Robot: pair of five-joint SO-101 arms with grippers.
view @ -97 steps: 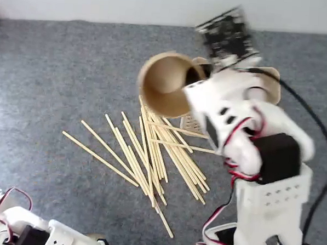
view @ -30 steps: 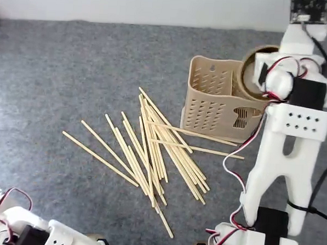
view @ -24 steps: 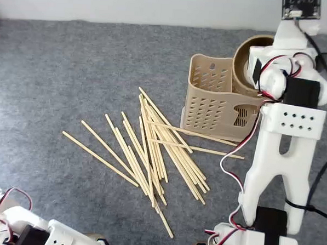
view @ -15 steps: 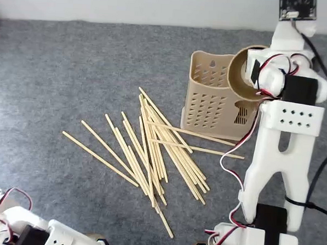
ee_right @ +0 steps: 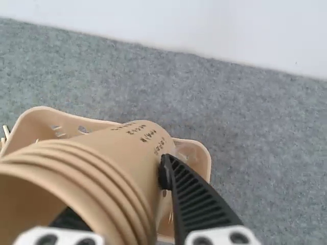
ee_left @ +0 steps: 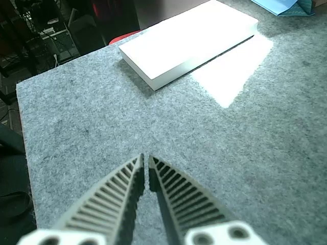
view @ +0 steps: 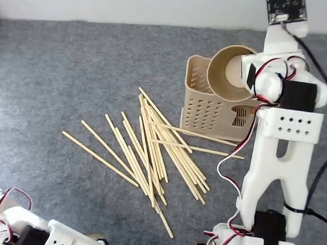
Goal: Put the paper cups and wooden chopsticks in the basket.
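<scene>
Grey felt bench point(view: 73, 68) carries all. Beige perforated plastic basket point(view: 208, 111) stands far right. Loose wooden chopsticks point(view: 156, 149) lie scattered beside it. Your right hand point(ee_right: 133, 189) clamps nested brown paper cups point(view: 226, 82), tilted over basket. Your left hand point(ee_left: 145, 163) closed, empty.

Tilted paper cup point(view: 230, 71) over basket point(view: 208, 111), chopsticks point(view: 153, 146) beside
</scene>
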